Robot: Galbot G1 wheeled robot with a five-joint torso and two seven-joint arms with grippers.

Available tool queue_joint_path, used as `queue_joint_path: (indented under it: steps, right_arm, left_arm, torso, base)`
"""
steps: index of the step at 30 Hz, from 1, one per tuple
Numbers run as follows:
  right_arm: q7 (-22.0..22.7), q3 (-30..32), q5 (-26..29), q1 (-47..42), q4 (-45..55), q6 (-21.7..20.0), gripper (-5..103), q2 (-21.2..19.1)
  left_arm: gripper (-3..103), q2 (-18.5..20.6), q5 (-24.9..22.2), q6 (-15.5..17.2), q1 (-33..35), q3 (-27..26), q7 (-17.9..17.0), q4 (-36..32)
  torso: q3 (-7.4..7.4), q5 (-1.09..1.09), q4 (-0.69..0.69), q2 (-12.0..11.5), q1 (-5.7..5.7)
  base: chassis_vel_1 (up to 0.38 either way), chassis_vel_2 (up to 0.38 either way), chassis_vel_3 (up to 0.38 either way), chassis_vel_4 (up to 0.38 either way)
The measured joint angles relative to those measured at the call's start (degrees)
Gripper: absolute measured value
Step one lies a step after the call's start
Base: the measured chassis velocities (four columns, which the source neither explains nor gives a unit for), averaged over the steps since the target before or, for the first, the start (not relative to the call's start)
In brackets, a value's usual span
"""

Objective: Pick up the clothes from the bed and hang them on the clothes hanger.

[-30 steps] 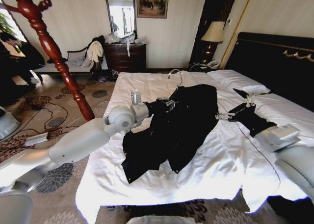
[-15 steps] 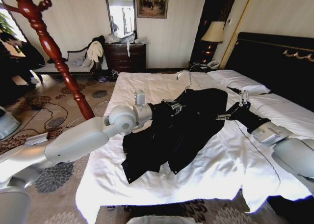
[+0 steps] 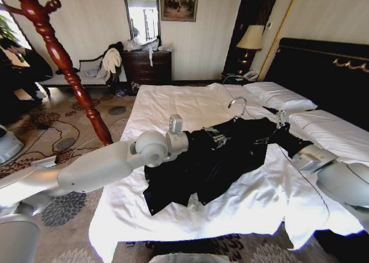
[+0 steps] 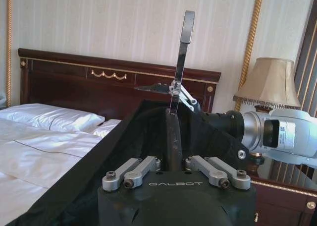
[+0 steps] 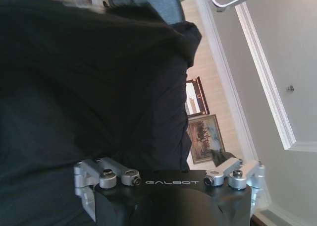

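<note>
The clothes (image 3: 222, 159) are a black garment spread across the white bed (image 3: 173, 104), its upper part lifted between both arms. My left gripper (image 3: 218, 137) is shut at the collar on the clothes hanger, whose silver hook (image 3: 237, 104) rises just beyond it. In the left wrist view that gripper (image 4: 172, 114) holds the hanger's neck, with the hook (image 4: 184, 32) straight up and dark cloth (image 4: 124, 146) around it. My right gripper (image 3: 274, 134) is pressed into the garment's far shoulder. Black cloth (image 5: 99, 77) covers its front in the right wrist view, with the hook (image 5: 218, 3) beyond.
A tall black headboard (image 3: 323, 72) and white pillows (image 3: 279, 96) bound the bed on the right. A red turned-wood coat stand (image 3: 63, 61) leans at the left over patterned carpet. A lamp (image 3: 251, 38), a dresser (image 3: 147, 67) and a chair with a cream garment (image 3: 110, 60) stand at the back.
My left gripper has carried the hanger and the garment's collar to the right, stretching the cloth. The right arm has turned, and the garment's shoulder is now at its open gripper.
</note>
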Motion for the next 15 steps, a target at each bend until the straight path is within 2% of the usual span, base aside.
queue_joint_path:
  steps: [1,2,4,5,8,9,12,14,15]
  right_arm:
    - [0.01,0.02,-0.47,-0.05,0.01,0.12,94,0.11]
    - [0.03,0.02,-0.81,-0.06,0.00,0.25,94,0.17]
    - [0.53,0.03,-1.34,-0.08,-0.11,0.36,84,0.30]
    - [0.53,0.03,-1.34,-0.08,-0.11,0.36,84,0.30]
    - [0.70,0.03,-1.66,-0.13,-0.01,0.44,68,0.37]
    - [0.70,0.03,-1.66,-0.13,-0.01,0.44,68,0.37]
    - [0.34,0.03,-2.79,-0.12,0.18,1.00,51,0.31]
    - [0.17,0.03,-3.42,-0.11,0.09,1.40,51,0.30]
    - [0.05,0.03,-3.90,-0.13,0.01,1.73,46,0.29]
  left_arm:
    - [15,0.12,-0.05,0.00,0.08,-0.08,-0.04,0.10]
    - [15,0.24,-0.18,0.00,0.26,-0.25,-0.07,0.13]
    - [15,0.83,-0.87,-0.01,1.06,-1.00,-0.38,0.06]
    - [15,0.83,-0.87,-0.01,1.06,-1.00,-0.38,0.06]
    - [15,1.66,-1.08,-0.01,2.21,-1.75,-0.69,-0.20]
    - [15,1.66,-1.08,-0.01,2.21,-1.75,-0.69,-0.20]
    - [15,2.25,-1.05,-0.02,2.88,-2.14,-0.74,-0.26]
    - [15,2.35,-1.04,-0.02,2.92,-2.19,-0.74,-0.30]
    - [15,2.38,-1.03,-0.02,2.94,-2.21,-0.75,-0.35]
  torso:
    - [0.00,0.00,0.00,0.00,0.00]
    - [0.00,0.00,0.00,0.00,0.00]
    - [0.00,-0.01,0.01,0.00,0.00]
    - [0.00,-0.01,0.01,0.00,0.00]
    - [0.00,-0.01,0.01,0.00,0.00]
    - [0.00,-0.01,0.01,0.00,0.00]
    - [0.00,-0.02,0.01,0.00,0.00]
    - [0.00,-0.02,0.02,0.00,0.00]
    - [0.00,-0.01,0.02,0.01,0.00]
  base:
    - [0.000,0.000,0.000,0.000]
    - [0.000,0.000,0.000,0.000]
    - [0.000,0.000,0.000,0.000]
    - [0.000,0.000,0.000,0.000]
    - [0.000,0.000,0.000,0.000]
    - [0.000,0.000,0.000,0.000]
    - [0.000,0.000,0.000,0.000]
    - [0.000,0.000,0.000,0.000]
    - [0.000,0.000,0.000,0.000]
